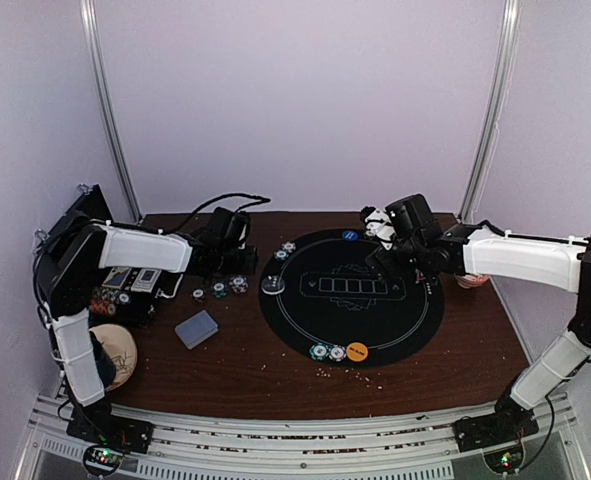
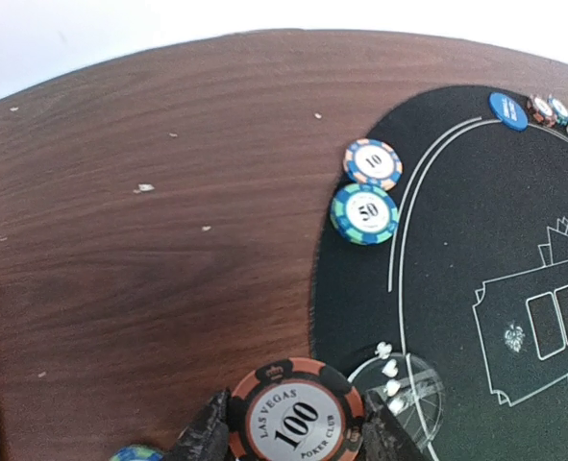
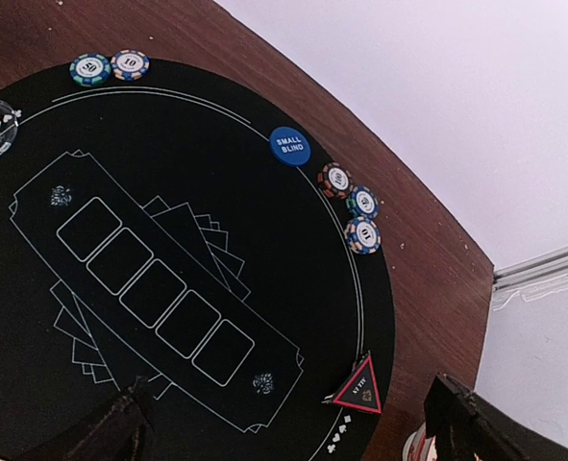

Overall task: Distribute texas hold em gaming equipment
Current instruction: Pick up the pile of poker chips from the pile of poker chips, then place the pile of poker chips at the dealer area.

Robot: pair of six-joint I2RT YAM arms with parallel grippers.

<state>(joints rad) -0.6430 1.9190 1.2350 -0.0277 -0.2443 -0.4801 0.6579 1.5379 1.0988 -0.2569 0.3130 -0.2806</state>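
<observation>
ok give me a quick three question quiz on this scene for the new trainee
1. True or false: the left end effector is shut on the 100 chip.
2. Which value is printed on the chip lying right beside the 50 chip at the edge of the mat? A) 10 B) 25 C) 500
3. Fill in the missing word: the blue disc reads "small ____".

Key: 1 true; 2 A, the 10 chip; 3 blind
</observation>
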